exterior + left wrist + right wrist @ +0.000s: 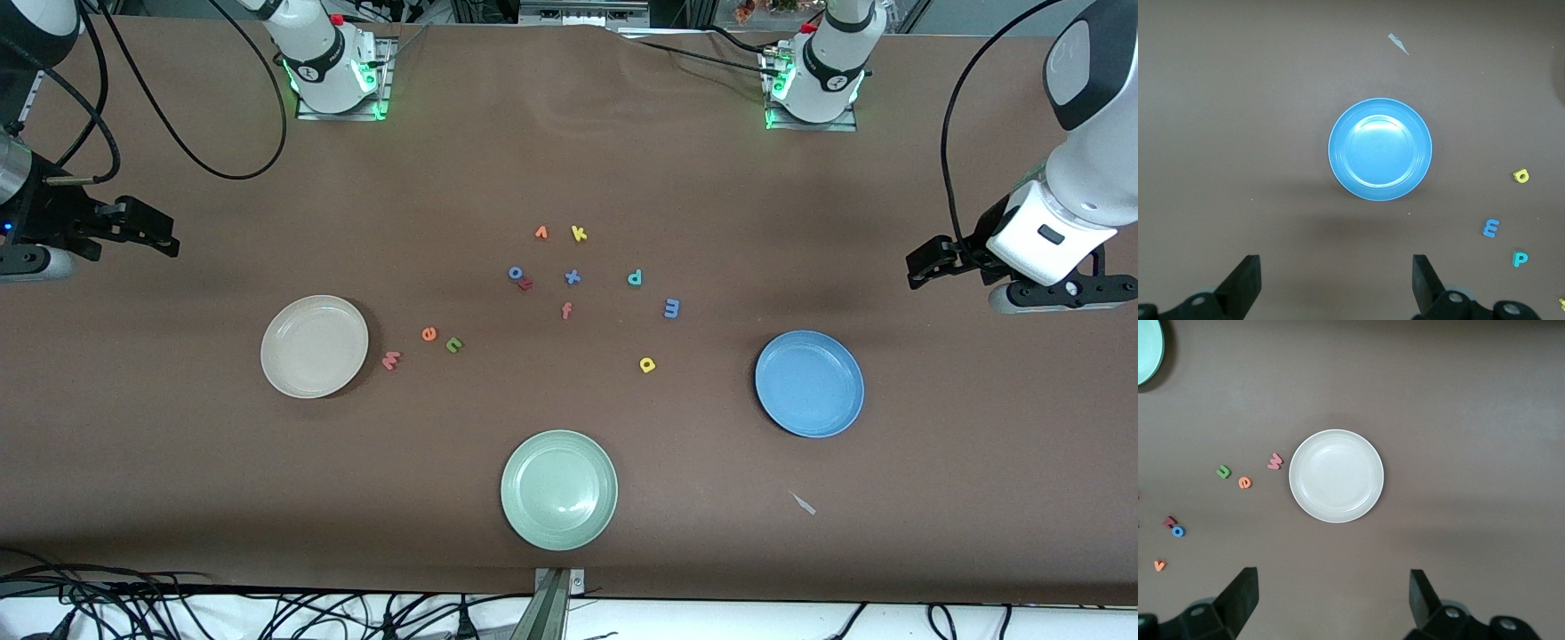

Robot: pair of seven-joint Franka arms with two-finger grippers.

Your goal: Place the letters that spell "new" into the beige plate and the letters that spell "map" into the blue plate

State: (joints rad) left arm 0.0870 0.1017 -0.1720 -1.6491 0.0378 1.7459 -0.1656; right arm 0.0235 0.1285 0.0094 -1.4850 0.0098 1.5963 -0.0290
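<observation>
The beige plate (314, 346) (1336, 475) lies empty toward the right arm's end, with the pink w (391, 360), orange e (429, 334) and green n (454, 345) on the table beside it. Toward the left arm's end the blue plate (809, 383) (1379, 149) is empty too. The blue m (672, 308), teal p (635, 277) and yellow a (647, 364) lie on the table between it and the middle. My right gripper (169, 238) (1333, 597) hangs open at its table end. My left gripper (920, 267) (1337, 280) hangs open at the other end. Both hold nothing.
A pale green plate (558, 489) sits nearest the front camera. Spare letters cluster mid-table: orange v (541, 233), yellow k (579, 234), blue x (573, 277), salmon f (566, 310), blue o (516, 273). A small paper scrap (804, 503) lies near the blue plate.
</observation>
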